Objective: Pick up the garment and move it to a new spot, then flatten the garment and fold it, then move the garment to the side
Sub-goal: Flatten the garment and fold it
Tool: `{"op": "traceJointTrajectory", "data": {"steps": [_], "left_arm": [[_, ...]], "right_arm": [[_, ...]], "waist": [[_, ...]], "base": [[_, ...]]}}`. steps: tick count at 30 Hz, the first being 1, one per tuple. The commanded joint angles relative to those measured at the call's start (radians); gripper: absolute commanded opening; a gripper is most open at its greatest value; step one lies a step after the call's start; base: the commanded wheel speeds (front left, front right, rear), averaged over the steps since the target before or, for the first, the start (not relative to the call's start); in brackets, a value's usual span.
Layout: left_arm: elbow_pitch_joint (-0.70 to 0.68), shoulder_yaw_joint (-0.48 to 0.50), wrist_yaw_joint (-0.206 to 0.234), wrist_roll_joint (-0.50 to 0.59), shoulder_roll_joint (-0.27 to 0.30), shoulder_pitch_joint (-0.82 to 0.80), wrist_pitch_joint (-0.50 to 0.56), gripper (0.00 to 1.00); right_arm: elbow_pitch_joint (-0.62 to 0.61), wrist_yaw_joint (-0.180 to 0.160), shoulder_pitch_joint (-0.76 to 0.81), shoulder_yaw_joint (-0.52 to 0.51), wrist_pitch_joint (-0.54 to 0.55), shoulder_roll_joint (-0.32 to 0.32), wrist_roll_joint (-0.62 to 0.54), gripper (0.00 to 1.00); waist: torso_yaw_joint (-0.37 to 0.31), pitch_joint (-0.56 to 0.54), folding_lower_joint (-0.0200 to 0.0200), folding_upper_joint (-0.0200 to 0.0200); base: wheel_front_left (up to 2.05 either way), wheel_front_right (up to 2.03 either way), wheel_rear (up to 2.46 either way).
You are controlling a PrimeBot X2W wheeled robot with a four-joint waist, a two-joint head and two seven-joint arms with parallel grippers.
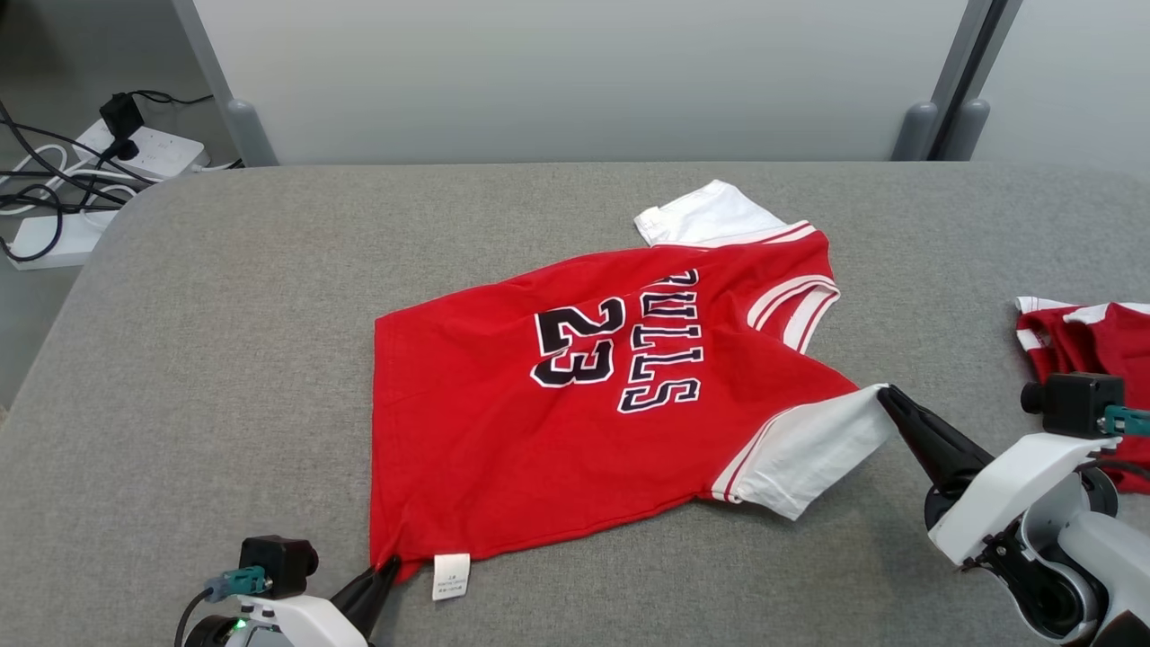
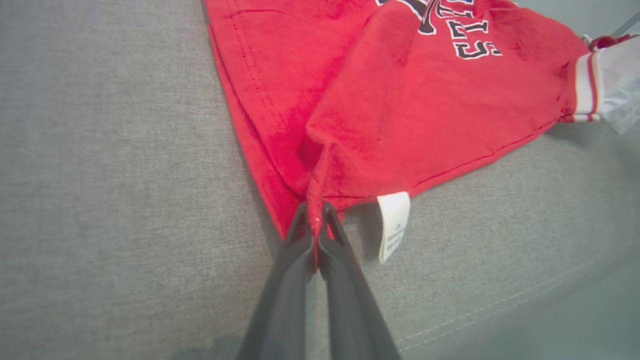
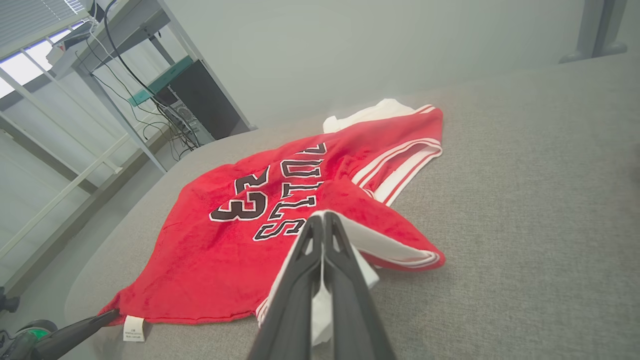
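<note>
1. The left pincer (image 1: 388, 568) (image 2: 314, 210) (image 3: 107, 315) is closed tight on the bottom hem corner of the red jersey (image 1: 503, 422) (image 2: 425, 100) (image 3: 210, 250). A thin ridge of red cloth is nipped between its tips.
2. The right pincer (image 1: 885, 393) (image 3: 324, 217) is also closed, pinching the edge of the jersey's near sleeve (image 1: 809, 449) (image 2: 617, 85), which is white. In the right wrist view its fingers cover most of that sleeve.
3. The jersey lies front up on the grey bench (image 1: 225, 359), stretched between the two pincers. Its body fans out ahead of the left pincer's tips.
4. The chest print shows "23" in full. A fold near the collar hides part of the first letter of the word beside it.
5. The far sleeve (image 1: 710, 216) (image 3: 365, 115) lies beyond the right pincer, past the collar, and is partly tucked under the red body.
6. One white care label (image 1: 451, 575) (image 2: 393, 225) (image 3: 132, 328) sticks out of the hem just beside the left pincer. Its print is too small to read.
7. A second red garment (image 1: 1092, 337) lies behind the right pincer. It is cut off by the frame edge and partly covered by that arm's camera.
8. The count is two pincers, two red garments, two white sleeves on the jersey and one label.
9. Far ahead of the left pincer, off the bench, a white power strip (image 1: 153, 148) lies among black cables (image 1: 45, 175).
</note>
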Motion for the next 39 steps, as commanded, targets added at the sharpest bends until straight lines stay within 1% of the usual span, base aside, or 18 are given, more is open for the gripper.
{"op": "traceJointTrajectory", "data": {"steps": [1, 6, 10, 12, 15, 19, 22, 23, 25, 26, 27, 28, 29, 30, 32, 35, 37, 39], "left_arm": [[-0.002, 0.026, 0.000, -0.002, 0.030, -0.050, -0.018, 0.00], [-0.018, -0.017, 0.000, -0.007, 0.042, -0.066, -0.017, 0.00], [-0.061, -0.067, 0.000, -0.024, 0.071, -0.086, 0.050, 0.00], [-0.111, -0.091, 0.000, -0.058, 0.103, -0.104, 0.118, 0.00], [-0.230, -0.121, 0.000, -0.127, 0.173, -0.152, 0.239, 0.00], [-0.436, -0.163, 0.000, -0.250, 0.294, -0.273, 0.477, 0.00], [-0.552, -0.100, 0.000, -0.418, 0.345, -0.405, 0.620, 0.00], [-0.564, -0.066, 0.000, -0.465, 0.355, -0.453, 0.653, 0.00], [-0.524, 0.001, 0.000, -0.495, 0.367, -0.564, 0.671, 0.00], [-0.492, 0.031, 0.000, -0.471, 0.366, -0.632, 0.651, 0.00], [-0.437, 0.068, 0.001, -0.419, 0.366, -0.708, 0.591, 0.00], [-0.404, 0.089, 0.001, -0.328, 0.366, -0.798, 0.513, 0.00], [-0.360, 0.139, 0.001, -0.239, 0.356, -0.891, 0.367, 0.00], [-0.316, 0.187, 0.002, -0.205, 0.326, -0.955, 0.250, 0.00], [-0.257, 0.218, 0.001, -0.108, 0.289, -1.058, 0.065, 0.00], [-0.215, 0.190, 0.001, -0.045, 0.263, -1.105, -0.005, 0.00], [-0.207, 0.161, 0.001, -0.038, 0.264, -1.099, -0.016, 0.00], [-0.187, 0.156, 0.001, -0.073, 0.267, -1.070, -0.023, 0.00]], "right_arm": [[-0.008, 0.000, 0.007, -0.004, -0.021, -0.017, 0.005, 0.00], [-0.019, 0.000, 0.004, 0.008, -0.021, -0.023, 0.014, 0.00], [-0.048, 0.000, 0.005, 0.042, 0.042, -0.049, 0.035, 0.00], [-0.085, 0.000, 0.005, 0.069, 0.114, -0.075, 0.062, 0.00], [-0.157, 0.000, -0.012, 0.108, 0.271, -0.122, 0.123, 0.00], [-0.245, 0.000, -0.106, 0.093, 0.471, -0.184, 0.227, 0.00], [-0.237, 0.000, -0.269, 0.007, 0.508, -0.192, 0.246, 0.00], [-0.207, 0.000, -0.334, -0.025, 0.501, -0.179, 0.237, 0.00], [-0.099, 0.000, -0.467, -0.090, 0.464, -0.119, 0.226, 0.00], [-0.021, 0.000, -0.545, -0.121, 0.420, -0.081, 0.195, 0.00], [0.067, 0.000, -0.633, -0.140, 0.367, -0.042, 0.138, 0.00], [0.167, 0.000, -0.733, -0.177, 0.270, 0.000, 0.073, 0.00], [0.258, 0.000, -0.828, -0.228, 0.163, 0.055, 0.037, 0.00], [0.327, 0.000, -0.906, -0.259, 0.084, 0.109, 0.009, 0.00], [0.418, 0.000, -1.018, -0.282, -0.002, 0.184, -0.049, 0.00], [0.464, 0.000, -1.077, -0.298, -0.029, 0.241, -0.077, 0.00], [0.470, 0.000, -1.074, -0.307, -0.033, 0.241, -0.070, 0.00], [0.456, 0.000, -1.053, -0.314, -0.032, 0.229, -0.051, 0.00]], "waist": [[-0.002, 0.003, 0.0000, 0.0000], [-0.004, 0.012, 0.0000, 0.0000], [0.000, 0.026, 0.0000, 0.0000], [0.003, 0.044, 0.0000, 0.0000], [0.005, 0.085, 0.0000, 0.0000], [0.008, 0.166, 0.0000, 0.0000], [0.006, 0.249, 0.0000, 0.0000], [0.003, 0.279, 0.0000, 0.0000], [-0.006, 0.336, 0.0000, 0.0000], [-0.012, 0.363, 0.0000, 0.0000], [-0.021, 0.389, 0.0000, 0.0000], [-0.030, 0.414, 0.0000, 0.0000], [-0.037, 0.436, 0.0000, 0.0000], [-0.043, 0.445, 0.0000, 0.0000], [-0.050, 0.444, 0.0000, 0.0000], [-0.067, 0.428, 0.0000, 0.0000], [-0.076, 0.430, 0.0000, 0.0000], [-0.086, 0.446, 0.0000, 0.0000]], "base": [[0.00, 0.00, 0.00], [0.00, 0.00, 0.00], [0.00, 0.00, 0.00], [0.00, 0.00, 0.00], [0.00, 0.00, 0.00], [0.00, 0.00, 0.00], [0.00, 0.00, 0.00], [0.00, 0.00, 0.00], [0.00, 0.00, 0.00], [0.00, 0.00, 0.00], [0.00, 0.00, 0.00], [0.00, 0.00, 0.00], [0.00, 0.00, 0.00], [0.00, 0.00, 0.00], [0.00, 0.00, 0.00], [0.00, 0.00, 0.00], [0.00, 0.00, 0.00], [0.00, 0.00, 0.00]]}}
